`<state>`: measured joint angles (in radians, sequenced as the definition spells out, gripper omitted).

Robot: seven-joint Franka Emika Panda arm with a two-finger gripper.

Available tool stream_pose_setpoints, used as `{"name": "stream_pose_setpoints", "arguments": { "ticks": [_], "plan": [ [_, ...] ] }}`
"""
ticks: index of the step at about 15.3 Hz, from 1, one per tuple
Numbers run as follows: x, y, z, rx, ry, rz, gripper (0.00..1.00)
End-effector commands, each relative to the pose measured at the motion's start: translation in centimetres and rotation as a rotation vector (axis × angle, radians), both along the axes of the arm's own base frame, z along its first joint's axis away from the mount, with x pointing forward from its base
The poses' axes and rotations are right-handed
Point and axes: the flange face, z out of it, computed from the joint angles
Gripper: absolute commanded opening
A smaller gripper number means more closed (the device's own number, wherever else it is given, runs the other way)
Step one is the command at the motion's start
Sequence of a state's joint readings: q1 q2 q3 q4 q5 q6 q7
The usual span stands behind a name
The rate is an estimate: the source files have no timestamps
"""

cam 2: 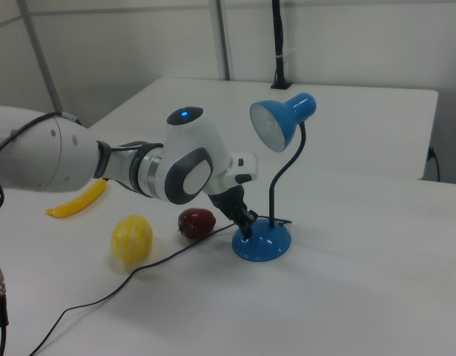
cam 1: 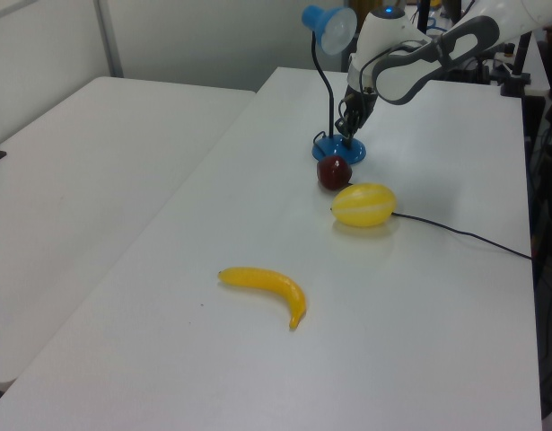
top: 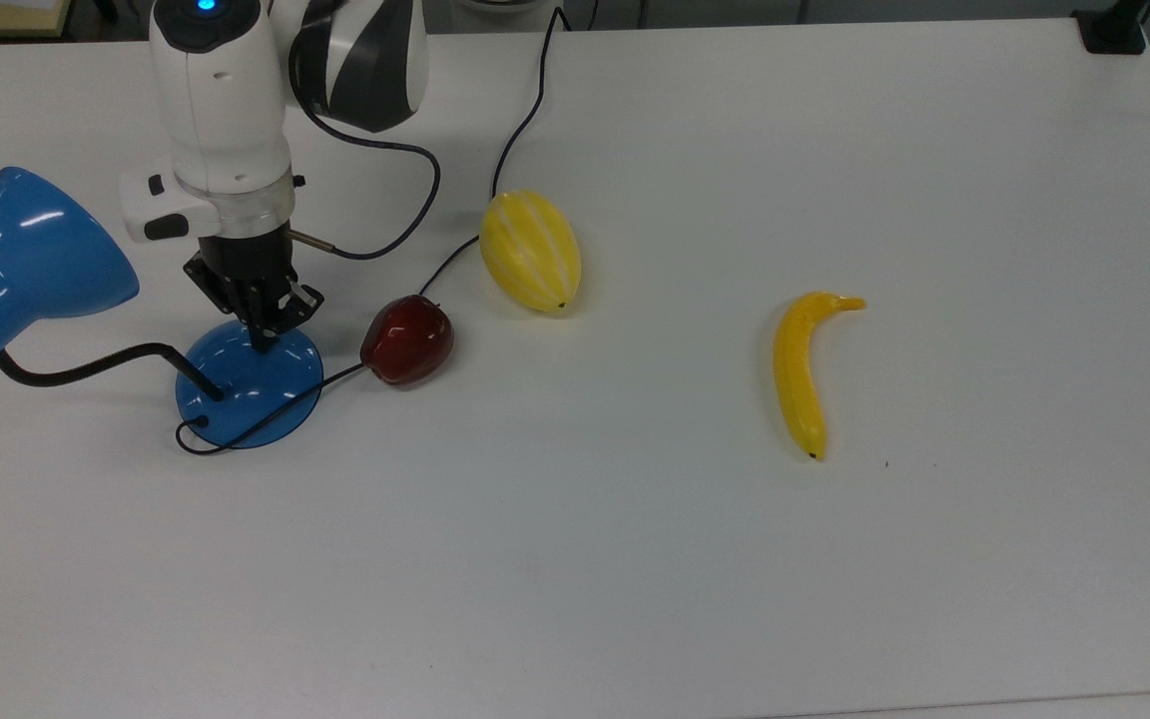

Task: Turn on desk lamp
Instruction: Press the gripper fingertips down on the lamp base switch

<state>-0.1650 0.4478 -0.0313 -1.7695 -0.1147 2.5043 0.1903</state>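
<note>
Now the gripper (top: pixel 264 338) points down onto the lamp (top: pixel 249 384), its fingers drawn together with no visible gap and nothing between them, the tips touching the blue base on the side nearer the arm (top: pixel 221 110). In the right view the gripper (cam 2: pixel 245 229) meets the base at the right view's left edge of the dome.

The lamp stands at the top view's left on the white tabletop (top: pixel 635 559). Its black gooseneck rises from the base and bends to the top view's left, carrying the cone shade (top: pixel 21 265) over the tabletop. In the right view the shade (cam 2: pixel 279 120) faces the right view's left and looks unlit. A thin black cord (top: pixel 525 120) leaves the base, loops once, passes under the apple and the melon, and runs off the far side of the tabletop.

A red apple (top: pixel 407 339) lies just beside the base at the top view's right, and a yellow melon (top: pixel 530 251) lies near the apple, farther right and up. A banana (top: pixel 805 369) lies well apart from them at the top view's right. In the left view the lamp (cam 1: pixel 338 148) stands at the far end, with the apple (cam 1: pixel 334 172), the melon (cam 1: pixel 364 205) and the banana (cam 1: pixel 264 287) in turn nearer the camera.
</note>
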Motion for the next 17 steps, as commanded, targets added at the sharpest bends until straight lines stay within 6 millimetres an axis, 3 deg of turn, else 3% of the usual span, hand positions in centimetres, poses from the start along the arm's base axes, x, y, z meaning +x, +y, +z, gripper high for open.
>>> {"name": "stream_pose_setpoints", "arguments": {
  "ticks": [1,7,10,14,17],
  "plan": [
    [0.3,-0.2,-3.5,-0.02,-0.016,-0.004,0.0],
    [0.1,-0.3,-3.4,-0.023,-0.015,-0.011,0.0],
    [-0.7,0.2,-2.1,-0.026,-0.013,-0.004,0.0],
    [-3.2,1.7,2.4,-0.017,0.075,-0.01,0.0],
    [-4.8,4.6,6.7,-0.007,0.147,0.0,0.0]
  ]
}}
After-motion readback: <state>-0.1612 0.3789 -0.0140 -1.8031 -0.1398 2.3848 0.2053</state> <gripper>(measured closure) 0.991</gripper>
